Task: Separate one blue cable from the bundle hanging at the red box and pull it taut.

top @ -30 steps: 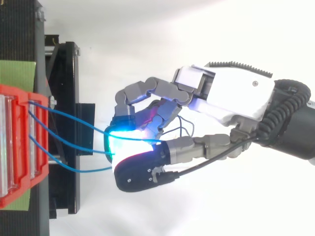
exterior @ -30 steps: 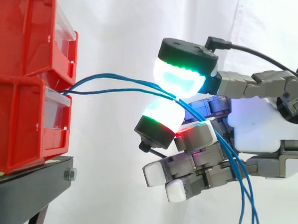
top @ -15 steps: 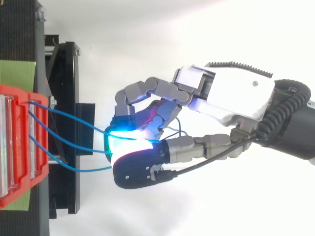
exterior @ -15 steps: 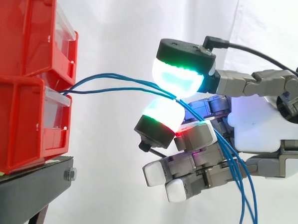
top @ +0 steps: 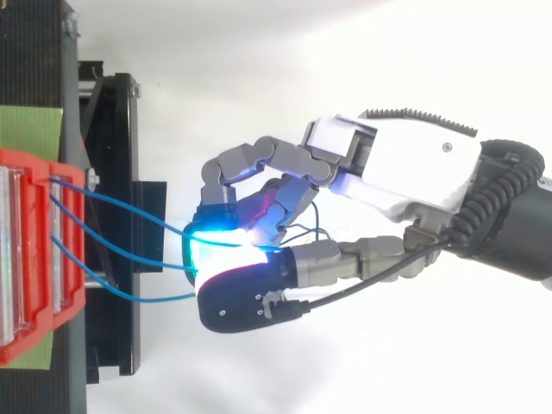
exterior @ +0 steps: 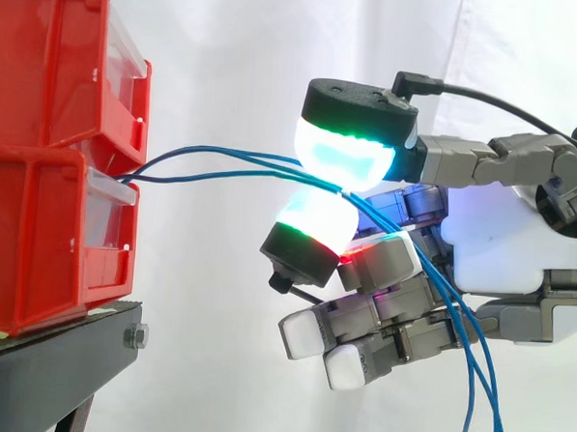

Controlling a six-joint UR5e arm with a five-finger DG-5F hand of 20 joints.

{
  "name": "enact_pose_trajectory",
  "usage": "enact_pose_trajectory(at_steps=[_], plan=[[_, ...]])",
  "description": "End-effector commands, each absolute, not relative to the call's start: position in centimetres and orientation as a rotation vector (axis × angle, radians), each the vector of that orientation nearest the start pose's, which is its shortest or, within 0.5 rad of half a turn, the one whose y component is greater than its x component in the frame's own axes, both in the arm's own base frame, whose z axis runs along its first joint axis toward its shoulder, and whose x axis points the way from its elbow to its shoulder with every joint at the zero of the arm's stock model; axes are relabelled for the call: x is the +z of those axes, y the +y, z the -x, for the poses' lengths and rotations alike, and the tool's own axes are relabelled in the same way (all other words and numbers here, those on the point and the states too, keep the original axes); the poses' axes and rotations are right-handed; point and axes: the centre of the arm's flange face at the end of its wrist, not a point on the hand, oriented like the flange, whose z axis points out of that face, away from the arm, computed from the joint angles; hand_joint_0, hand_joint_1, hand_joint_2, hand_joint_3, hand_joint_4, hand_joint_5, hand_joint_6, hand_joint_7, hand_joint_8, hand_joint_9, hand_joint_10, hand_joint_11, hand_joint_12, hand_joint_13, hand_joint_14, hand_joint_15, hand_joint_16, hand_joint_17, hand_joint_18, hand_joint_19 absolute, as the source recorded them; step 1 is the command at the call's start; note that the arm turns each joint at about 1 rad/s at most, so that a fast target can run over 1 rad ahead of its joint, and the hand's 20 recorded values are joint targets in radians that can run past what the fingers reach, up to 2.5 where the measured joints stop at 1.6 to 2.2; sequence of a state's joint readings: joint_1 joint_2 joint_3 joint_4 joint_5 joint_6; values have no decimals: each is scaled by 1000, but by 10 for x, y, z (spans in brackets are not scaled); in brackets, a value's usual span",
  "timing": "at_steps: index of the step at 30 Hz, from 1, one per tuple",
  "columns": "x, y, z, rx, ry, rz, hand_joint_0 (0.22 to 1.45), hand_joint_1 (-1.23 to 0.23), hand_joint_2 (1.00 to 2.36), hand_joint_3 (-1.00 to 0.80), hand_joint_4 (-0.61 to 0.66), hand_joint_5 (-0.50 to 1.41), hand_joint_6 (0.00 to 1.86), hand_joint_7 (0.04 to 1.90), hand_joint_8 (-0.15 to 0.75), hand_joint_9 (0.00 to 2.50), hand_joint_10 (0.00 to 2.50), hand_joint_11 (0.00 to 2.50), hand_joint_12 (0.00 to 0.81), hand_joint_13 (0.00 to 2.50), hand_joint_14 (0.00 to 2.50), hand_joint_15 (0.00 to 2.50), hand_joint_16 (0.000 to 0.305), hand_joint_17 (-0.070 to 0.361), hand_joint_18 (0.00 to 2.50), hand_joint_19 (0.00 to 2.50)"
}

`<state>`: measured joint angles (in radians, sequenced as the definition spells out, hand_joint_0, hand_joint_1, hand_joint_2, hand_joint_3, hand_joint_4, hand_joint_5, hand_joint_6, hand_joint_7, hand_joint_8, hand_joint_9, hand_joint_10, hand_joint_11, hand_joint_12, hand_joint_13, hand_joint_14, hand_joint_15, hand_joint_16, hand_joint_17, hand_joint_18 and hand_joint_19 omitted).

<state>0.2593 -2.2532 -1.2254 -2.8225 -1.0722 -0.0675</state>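
Blue cables [exterior: 211, 151], hand [exterior: 500, 248] pinches poss. one, open gap to bins [exterior: 37, 213]

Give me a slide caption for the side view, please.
The hand pinches blue cables between two glowing pads near stacked red bins.

The black stand [exterior: 68, 352] bears stacked red bins [exterior: 37, 222].
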Motion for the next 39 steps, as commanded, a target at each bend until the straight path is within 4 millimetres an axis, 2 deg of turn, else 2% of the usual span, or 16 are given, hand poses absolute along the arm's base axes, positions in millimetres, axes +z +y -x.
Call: enact_pose_trajectory(at_steps=[1, 7, 9, 14, 16, 19, 25, 30, 33, 39], plan=[[261, 11, -746, 968, 1084, -1277, 657, -750, 1015, -300, 180, -165, 935, 1360, 354, 1103, 21, 1192, 384, 799, 23, 666, 49, 110, 699, 637], [261, 11, -746, 968, 1084, -1277, 757, -783, 1000, -500, 66, -186, 950, 1375, 346, 1063, 16, 1166, 374, 813, 23, 645, 48, 108, 741, 597], [261, 11, -746, 968, 1084, -1277, 772, -786, 1000, -500, 103, -193, 957, 1376, 349, 1059, 16, 1169, 374, 816, 22, 650, 48, 107, 754, 595], [262, 12, -746, 970, 1083, -1272, 678, -798, 1000, -500, 179, -177, 953, 1281, 351, 1064, 16, 1188, 375, 822, 24, 662, 48, 107, 761, 610], [262, 11, -746, 968, 1082, -1273, 606, -760, 1000, -500, 199, -169, 946, 1279, 351, 1069, 16, 1194, 380, 826, 24, 661, 48, 109, 758, 624], [262, 12, -746, 970, 1083, -1272, 561, -712, 1000, -500, 209, -164, 942, 1279, 365, 1085, 15, 1199, 392, 827, 24, 663, 50, 113, 758, 630], [263, 11, -746, 968, 1079, -1273, 546, -670, 1000, -500, 200, -154, 934, 1290, 365, 1087, 16, 1189, 395, 832, 23, 671, 51, 114, 762, 636], [262, 11, -746, 967, 1080, -1274, 556, -533, 1000, -500, 191, -146, 925, 1310, 364, 1099, 16, 1199, 389, 828, 23, 672, 50, 113, 747, 650], [262, 12, -746, 968, 1082, -1273, 605, -586, 1000, -500, 178, -143, 919, 1347, 358, 1096, 17, 1203, 382, 828, 22, 678, 49, 110, 736, 658], [262, 11, -747, 968, 1079, -1273, 604, -738, 1018, -250, 201, -146, 925, 1370, 356, 1093, 17, 1210, 385, 831, 22, 687, 49, 111, 740, 666]])
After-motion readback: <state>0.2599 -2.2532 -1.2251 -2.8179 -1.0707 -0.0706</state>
